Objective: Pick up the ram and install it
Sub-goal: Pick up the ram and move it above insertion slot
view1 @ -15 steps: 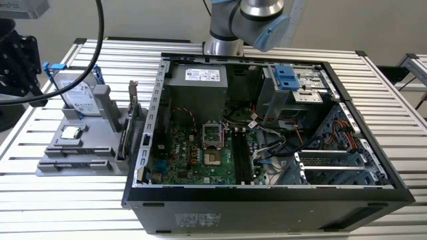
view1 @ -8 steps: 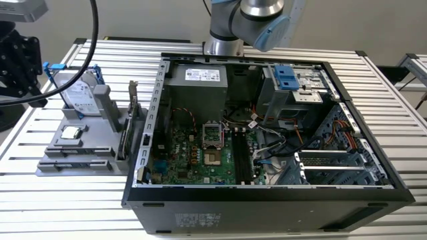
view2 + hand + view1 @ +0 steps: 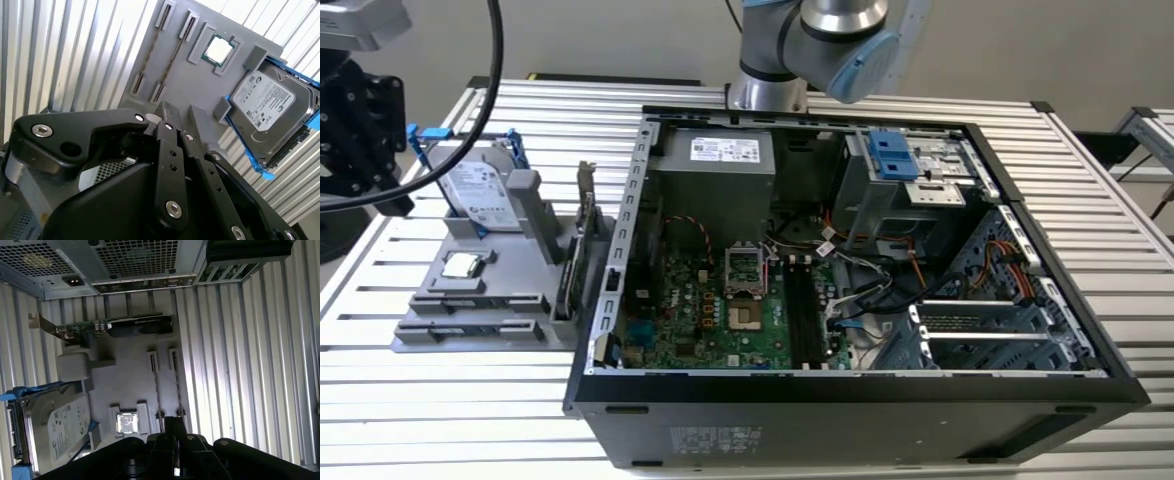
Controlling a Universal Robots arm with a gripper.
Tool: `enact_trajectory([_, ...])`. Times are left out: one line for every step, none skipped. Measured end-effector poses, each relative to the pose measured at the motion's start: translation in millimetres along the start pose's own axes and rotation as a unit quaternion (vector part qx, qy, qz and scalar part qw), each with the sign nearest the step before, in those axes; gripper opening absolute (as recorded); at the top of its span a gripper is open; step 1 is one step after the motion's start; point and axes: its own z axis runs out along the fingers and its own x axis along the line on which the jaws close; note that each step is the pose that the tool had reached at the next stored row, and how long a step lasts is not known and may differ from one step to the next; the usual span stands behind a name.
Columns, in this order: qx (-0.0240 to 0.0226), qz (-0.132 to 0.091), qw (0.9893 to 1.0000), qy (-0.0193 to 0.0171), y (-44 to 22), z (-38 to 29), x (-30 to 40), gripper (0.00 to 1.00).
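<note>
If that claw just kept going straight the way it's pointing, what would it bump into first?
Probably the gray holder, at one end of a ram stick standing on edge in it, just past the gripper. Depth is hard to judge.

Silver arm, light-blue joint cap; black linkage end effector, silver screws.

Black fingers, grey tray, silver hard drive, green motherboard, ribbed silvery table.
</note>
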Motion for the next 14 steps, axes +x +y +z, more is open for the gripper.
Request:
enact_trajectory([0.0001,0.005,1.0,-0.0003,-0.1,0.1,0.0,0.0])
enact_trajectory([0.0002,0.01,0.9999,-0.0005,-0.2,0.2,0.0,0.0])
enact_trajectory([0.0002,0.015,0.9999,-0.0007,-0.3,0.3,0.0,0.0])
enact_trajectory([0.0003,0.02,0.9998,-0.001,-0.3,0.3,0.0,0.0])
enact_trajectory([0.0004,0.025,0.9997,-0.0012,-0.3,0.4,0.0,0.0])
enact_trajectory([0.0005,0.028,0.9996,-0.0014,-0.4,0.4,0.0,0.0])
enact_trajectory([0.0005,0.029,0.9996,-0.0014,-0.4,0.5,0.0,0.0])
enact_trajectory([0.0004,0.029,0.9996,-0.0014,-0.4,0.6,0.0,0.0])
enact_trajectory([0.0004,0.028,0.9996,-0.0014,-0.4,0.6,0.0,0.0])
enact_trajectory([0.0004,0.026,0.9997,-0.0013,-0.4,0.6,0.0,0.0])
enact_trajectory([0.0003,0.023,0.9997,-0.0011,-0.4,0.7,0.0,0.0])
enact_trajectory([0.0003,0.02,0.9998,-0.0009,-0.4,0.8,0.0,0.0])
enact_trajectory([0.0002,0.016,0.9999,-0.0008,-0.4,0.9,0.0,0.0])
enact_trajectory([0.0001,0.011,0.9999,-0.0005,-0.2,1.1,0.0,0.0])
